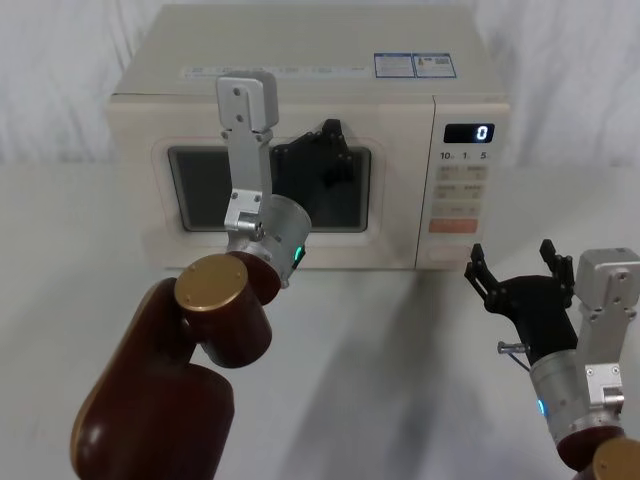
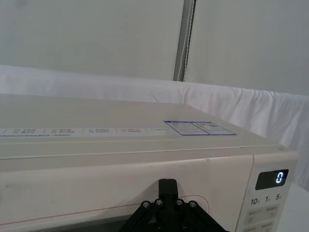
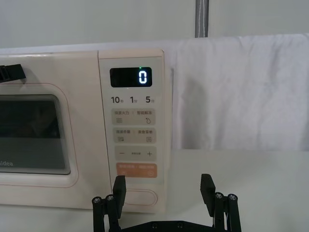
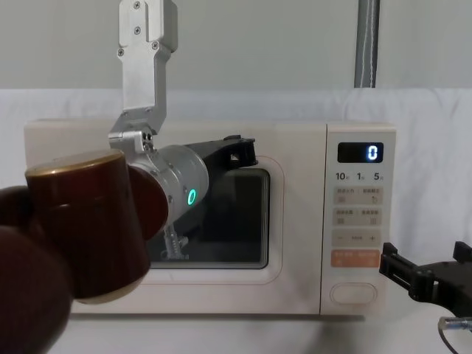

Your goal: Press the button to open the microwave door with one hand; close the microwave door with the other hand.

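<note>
1. The door [image 1: 270,190] sits flush; the left gripper [image 1: 322,152] is against its top, jaws' state unclear.
2. The right gripper [image 1: 520,283], jaws apart, hangs short of the button [image 3: 140,197]; it may strike the orange key [image 3: 136,170] above.

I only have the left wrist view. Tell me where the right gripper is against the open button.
Observer: The right gripper hovers in front of the control strip's lower end, fingers open, short of the button.
Operator: Report the door.
Observer: The microwave door looks shut, flush with the front in the chest view.
Operator: Place my left gripper on it.
Observer: The left gripper is at the door's upper part, by the top edge of the dark window.
</note>
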